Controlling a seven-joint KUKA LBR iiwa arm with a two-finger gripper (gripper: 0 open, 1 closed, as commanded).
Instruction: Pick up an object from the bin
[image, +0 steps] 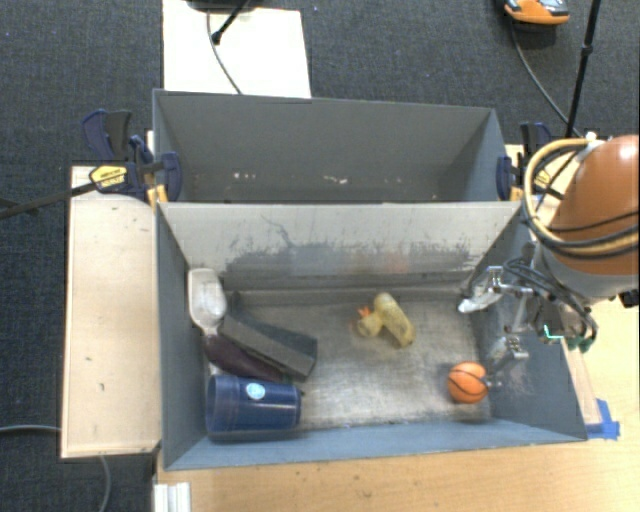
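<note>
Tool (503, 345), state unclear, beside one orange ball (466, 383); one yellow toy (388, 320), perhaps duck-shaped; one blue cup (251, 404).

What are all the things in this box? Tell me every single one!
ball: one, orange, front right corner, right beside the gripper
toy: one, yellow, middle of the floor
cup: one, dark blue, on its side in the front left corner
block: one, dark grey, left side, just behind the cup
scoop-like thing: one, whitish, against the left wall
dark thing: one, maroon, partly under the block; kind unclear
bin: one, grey metal, holds all of these
gripper: one, silver, low at the right, next to the ball
arm: one, orange cover, right edge
</note>
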